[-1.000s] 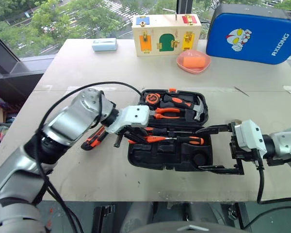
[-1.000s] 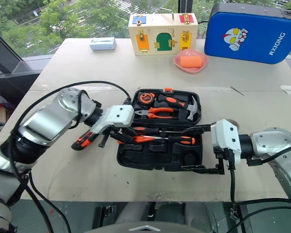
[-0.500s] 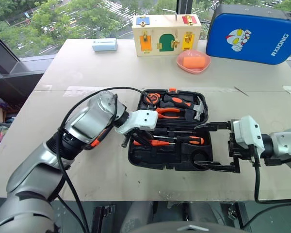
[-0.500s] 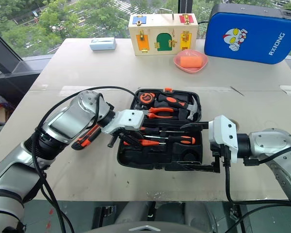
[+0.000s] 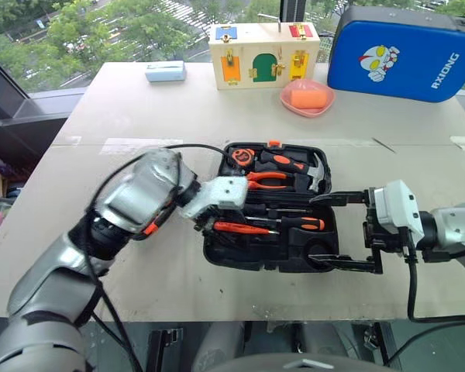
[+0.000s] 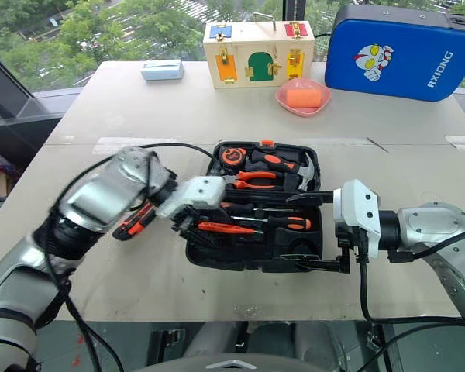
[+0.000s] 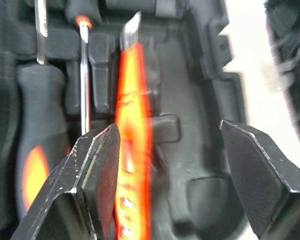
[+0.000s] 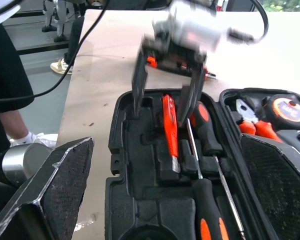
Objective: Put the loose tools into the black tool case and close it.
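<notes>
The black tool case (image 5: 214,249) lies open on the table in front of me. My left gripper (image 5: 209,225) hangs over its near half, open, its fingers (image 8: 138,85) standing either side of the slim orange tester screwdriver (image 7: 132,125), which lies in a recess of the case. Two orange-and-black screwdrivers (image 5: 301,223) lie in the case beside it. The black-orange utility knife (image 6: 132,225) lies on the table left of the case, partly hidden under my left arm. My right gripper (image 5: 337,231) is open wide at the right end of the case, holding nothing.
Pliers (image 5: 267,180), a hammer and a round tape measure (image 5: 244,157) sit in the case's far half. At the back stand a wooden lock box (image 5: 263,45), a pink bowl (image 5: 308,97), a blue padded case (image 5: 403,50) and a small pale box (image 5: 166,71). A person (image 8: 10,75) stands beside the table.
My left gripper has opened and let go of the orange tester screwdriver, which now lies in the case's near half. The right gripper has stayed open in place.
</notes>
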Robot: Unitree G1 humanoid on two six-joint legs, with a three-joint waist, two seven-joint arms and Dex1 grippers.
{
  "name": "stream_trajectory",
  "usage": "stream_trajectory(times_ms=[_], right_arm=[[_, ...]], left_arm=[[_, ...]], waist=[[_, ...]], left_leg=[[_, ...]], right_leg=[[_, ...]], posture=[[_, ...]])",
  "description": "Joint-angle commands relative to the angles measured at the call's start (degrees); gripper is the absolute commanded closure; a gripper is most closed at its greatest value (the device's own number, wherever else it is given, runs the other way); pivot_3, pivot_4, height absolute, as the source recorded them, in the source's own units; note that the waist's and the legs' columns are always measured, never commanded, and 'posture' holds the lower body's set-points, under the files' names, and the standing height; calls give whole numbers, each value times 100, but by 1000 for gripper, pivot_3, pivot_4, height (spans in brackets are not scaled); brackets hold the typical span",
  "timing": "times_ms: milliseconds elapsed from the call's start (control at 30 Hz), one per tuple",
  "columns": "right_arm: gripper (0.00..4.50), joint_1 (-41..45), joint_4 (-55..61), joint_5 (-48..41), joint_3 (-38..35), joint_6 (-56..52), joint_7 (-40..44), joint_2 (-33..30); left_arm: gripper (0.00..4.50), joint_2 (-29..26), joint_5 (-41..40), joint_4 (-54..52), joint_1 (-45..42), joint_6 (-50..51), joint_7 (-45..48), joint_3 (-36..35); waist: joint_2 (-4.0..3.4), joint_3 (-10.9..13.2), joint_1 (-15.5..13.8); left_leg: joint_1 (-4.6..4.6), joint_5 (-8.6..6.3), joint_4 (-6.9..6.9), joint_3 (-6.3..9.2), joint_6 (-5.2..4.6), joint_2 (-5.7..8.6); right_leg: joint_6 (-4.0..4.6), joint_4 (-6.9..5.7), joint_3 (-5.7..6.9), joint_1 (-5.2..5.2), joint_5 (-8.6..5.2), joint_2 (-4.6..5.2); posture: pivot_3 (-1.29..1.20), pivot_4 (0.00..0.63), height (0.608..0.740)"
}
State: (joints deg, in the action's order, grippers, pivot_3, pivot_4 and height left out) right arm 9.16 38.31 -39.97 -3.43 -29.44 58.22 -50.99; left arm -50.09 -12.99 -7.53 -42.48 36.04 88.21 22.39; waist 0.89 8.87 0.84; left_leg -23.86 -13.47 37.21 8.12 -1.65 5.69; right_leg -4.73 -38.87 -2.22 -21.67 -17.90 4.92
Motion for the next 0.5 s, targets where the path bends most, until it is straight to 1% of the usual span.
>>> stream_trajectory(times_ms=[33, 67, 100, 133, 200, 233, 300, 333, 500], right_arm=[[0, 12, 89, -84, -169, 26, -6, -17], [0, 3, 79, -88, -178, 24, -2, -20], [0, -7, 76, -95, -184, 17, 3, -26], [0, -15, 74, -98, -192, 15, 11, -34], [0, -19, 69, -102, -199, 6, 17, -50], [0, -17, 56, -106, -205, -2, 21, -59], [0, -20, 36, -106, -209, -11, 32, -67], [0, -27, 34, -99, -207, -9, 37, -68], [0, -46, 26, -63, -182, 15, 39, -70]], left_arm=[[1280, 195, -601, -4, 363, 97, -517, -985], [1280, 238, -613, 51, 494, 56, -676, -1128], [1784, 269, -601, 84, 611, -38, -795, -1219], [2069, 313, -638, 93, 703, -84, -870, -1301], [2904, 474, -885, 39, 824, 14, -979, -1472], [3519, 590, -1004, 2, 880, 100, -1073, -1537], [4244, 810, -1012, 54, 1002, 184, -1322, -1494], [4428, 899, -971, 119, 1052, 182, -1431, -1442], [4428, 1171, -741, 400, 1335, -99, -1655, -1141]], waist=[[0, 0, -12], [1, 0, -24], [1, 0, -25], [1, 0, -24], [1, 0, -26], [1, 0, -33], [1, 0, -40], [2, 0, -31], [2, 0, -18]], left_leg=[[0, 0, 1, 0, 0, 0], [0, 0, 2, 1, 0, 0], [0, 0, 7, 5, 0, 1], [0, 0, 8, 7, 0, 1], [0, 0, 9, 7, 0, 1], [0, 0, 10, 7, 0, 1], [0, 0, 11, 7, 0, 2], [0, 0, 12, 7, 0, 2], [0, 0, 8, 7, 0, 2]], right_leg=[[0, 0, 0, 0, 0, 1], [0, 1, 2, 1, 0, 2], [0, 2, 7, 0, 0, 3], [0, 2, 9, 1, 0, 3], [0, 0, 8, 1, 0, 4], [0, 0, 9, 2, 0, 4], [0, 0, 10, 3, 0, 5], [0, 0, 9, 3, 0, 6], [0, -1, 8, 6, 0, 5]], posture=[[0, 150, 735], [0, 150, 735], [0, 150, 735], [0, 150, 735], [0, 150, 735], [0, 150, 735], [0, 150, 735], [0, 150, 735], [0, 150, 735]])
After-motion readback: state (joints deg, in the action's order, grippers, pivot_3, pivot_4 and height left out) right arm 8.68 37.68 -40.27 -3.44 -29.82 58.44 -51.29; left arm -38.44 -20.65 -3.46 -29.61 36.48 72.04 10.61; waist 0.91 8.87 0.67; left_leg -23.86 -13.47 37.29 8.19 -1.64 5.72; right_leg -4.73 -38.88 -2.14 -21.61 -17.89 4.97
